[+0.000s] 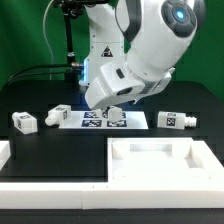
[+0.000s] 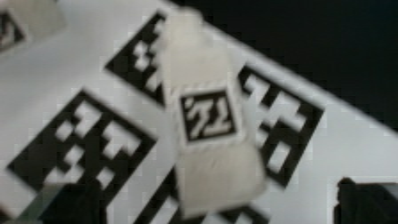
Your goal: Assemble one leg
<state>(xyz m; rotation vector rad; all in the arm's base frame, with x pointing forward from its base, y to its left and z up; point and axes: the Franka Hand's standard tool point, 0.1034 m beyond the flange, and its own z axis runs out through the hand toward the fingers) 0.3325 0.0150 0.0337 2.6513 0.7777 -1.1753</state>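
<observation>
In the wrist view a small white leg with a square tag on its top face lies on the marker board. My gripper is open, directly above the leg. Its dark fingertips stand apart on either side of the leg and do not touch it. In the exterior view my gripper hangs low over the marker board, and that leg shows just under the gripper. Other legs lie on the black table: two at the exterior view's left and one at its right.
A large flat white panel with raised edges lies at the front right of the exterior view. A low white strip runs along the front, with a white piece at the left edge. A green backdrop stands behind.
</observation>
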